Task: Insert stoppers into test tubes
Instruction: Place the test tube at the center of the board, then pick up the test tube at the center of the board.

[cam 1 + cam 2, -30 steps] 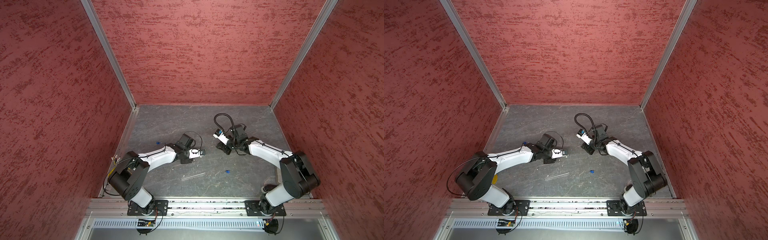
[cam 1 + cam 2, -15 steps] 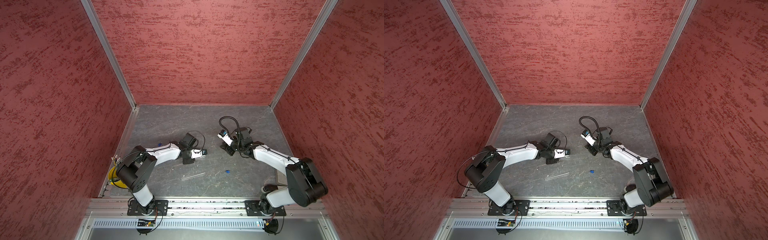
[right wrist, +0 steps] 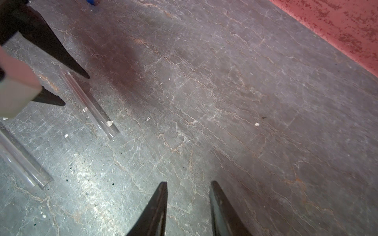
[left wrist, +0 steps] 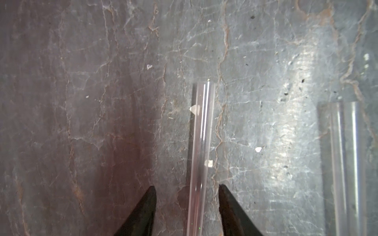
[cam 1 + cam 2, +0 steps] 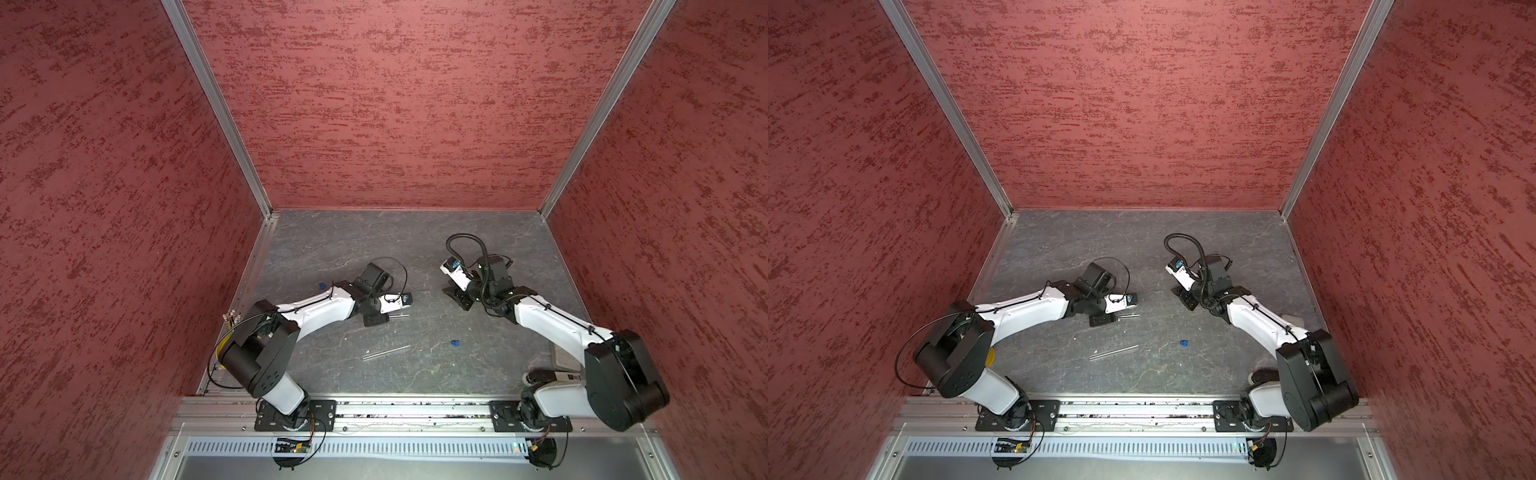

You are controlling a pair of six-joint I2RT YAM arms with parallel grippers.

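Top views, setting: a grey, stone-patterned worktop (image 5: 374,249) boxed in by red walls is seen from above. Two arms reach in from the near edge.
Top views, tubes: the first tube (image 5: 399,315) is seen lying flat, one end poking out of the left gripper (image 5: 379,319) toward the right arm. The second tube (image 5: 386,352) is laid almost parallel to it, nearer the arm bases and apart from both grippers.
Top views, stoppers: one stopper (image 5: 455,343), small and blue, is found loose on the base side of the right gripper (image 5: 456,296). The right arm is judged the nearer to it. The other stopper (image 5: 321,285) is shown beyond the left forearm in a top view.
Left wrist view, grip: the left gripper (image 4: 187,186) is shown open, with one finger on each side of the first tube (image 4: 201,132) and a gap on both sides. Nothing is clamped. The tube's long axis runs straight ahead, in line with the gripper, and its visible end is unplugged.
Left wrist view, edge: the second tube (image 4: 347,163) is blurred and cut off by the frame.
Right wrist view, grip: the right gripper (image 3: 189,182) is shown open and empty over bare worktop. Both tubes are seen off to its left, by the left gripper.
Right wrist view, hidden: a blue scrap at the frame edge is probably the other stopper (image 3: 92,2), mostly cut off.
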